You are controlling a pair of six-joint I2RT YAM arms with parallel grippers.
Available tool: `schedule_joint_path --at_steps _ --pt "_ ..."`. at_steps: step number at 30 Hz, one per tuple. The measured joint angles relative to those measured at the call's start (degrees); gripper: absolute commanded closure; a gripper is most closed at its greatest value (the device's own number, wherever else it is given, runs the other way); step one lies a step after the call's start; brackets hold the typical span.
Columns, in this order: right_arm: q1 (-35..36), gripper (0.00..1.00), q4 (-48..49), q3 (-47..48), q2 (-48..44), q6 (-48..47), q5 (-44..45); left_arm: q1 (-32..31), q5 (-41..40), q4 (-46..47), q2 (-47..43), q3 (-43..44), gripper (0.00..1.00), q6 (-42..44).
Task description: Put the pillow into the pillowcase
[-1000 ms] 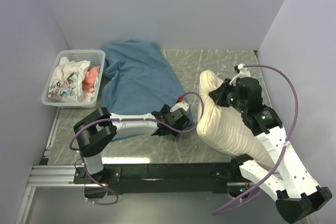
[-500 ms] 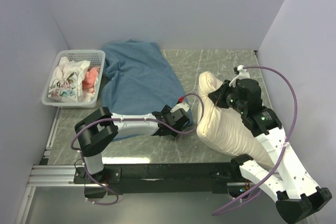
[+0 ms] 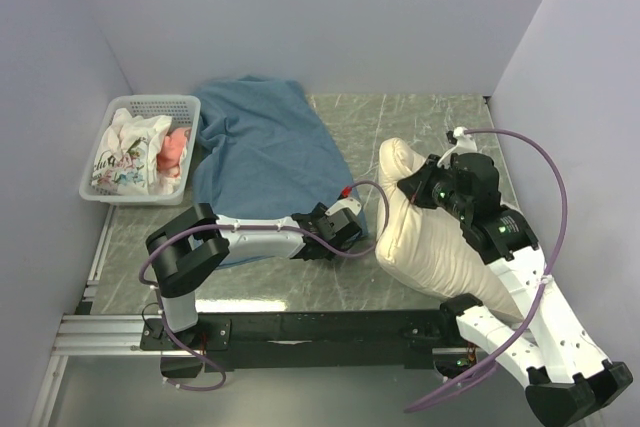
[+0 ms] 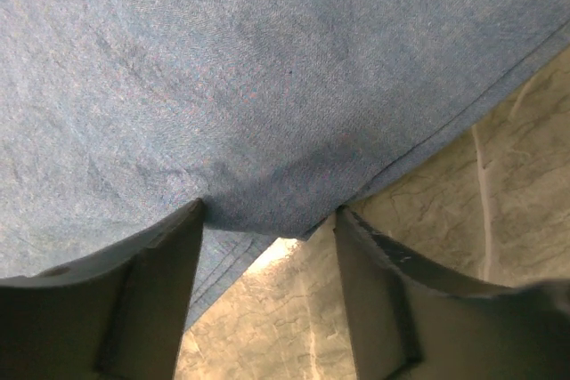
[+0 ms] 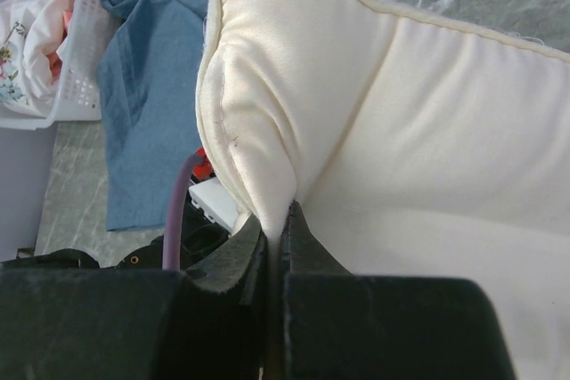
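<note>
The right gripper (image 5: pixel 276 220) was clamped shut on a pinched fold of the pillow (image 5: pixel 427 131) just beside its piped edge, with cream cloth squeezed between the two black fingers; in the top view that gripper (image 3: pixel 412 190) sat at the pillow's far end; the pillow (image 3: pixel 430 237) showed a plain cream face and ran from there toward five o'clock, alongside the right arm, in the four o'clock part of the table (image 3: pixel 420 122).

The left gripper (image 4: pixel 267 220) stood with its jaws apart, one finger on either side of a corner of the pillowcase (image 4: pixel 267 86) hem; marbled tabletop (image 4: pixel 427 264) showed beyond the hem at four o'clock; whether the fingers touched the cloth could not be told. From above, the left gripper (image 3: pixel 335 232) lay at the near, five o'clock corner of the pillowcase (image 3: pixel 260 157); the wrinkled blue case spread from there toward eleven o'clock; the pillow lay just beside the gripper at three o'clock, outside the case.

At nine o'clock from the pillowcase a white plastic basket (image 3: pixel 95 192) touched its edge; it held a white floral cloth (image 3: pixel 130 152) and a pink cloth (image 3: pixel 175 147).
</note>
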Motion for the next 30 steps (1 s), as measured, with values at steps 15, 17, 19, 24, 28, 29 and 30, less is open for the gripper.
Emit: schedule_joint_path --at_steps 15,17,19,24,28,29,30 --pt "-0.2 1.0 1.8 -4.2 -3.7 0.1 -3.5 5.2 4.2 -4.0 -0.7 7.2 0.99 2.3" --pt "-0.2 1.0 2.7 -6.4 -4.6 0.3 -5.7 7.3 6.6 -4.7 -0.7 10.6 0.98 2.2" --pt "-0.1 1.0 3.5 -8.4 -5.2 0.5 -7.6 9.2 9.0 -5.6 -0.6 14.1 0.98 2.1" --pt "1.6 1.0 6.1 -14.5 -7.4 1.4 -11.5 13.7 15.1 -8.0 -0.3 21.8 0.95 0.8" --pt "7.9 1.0 7.2 -18.4 -8.2 2.2 -11.0 16.0 19.2 -9.3 1.0 25.2 0.92 -0.1" --pt "10.4 1.0 7.6 -19.3 -8.1 2.5 -10.3 16.3 19.8 -9.5 1.4 25.4 0.92 -0.3" --pt "13.1 1.0 8.1 -20.1 -7.9 3.0 -9.4 16.7 20.7 -9.8 1.7 25.7 0.91 -0.5"
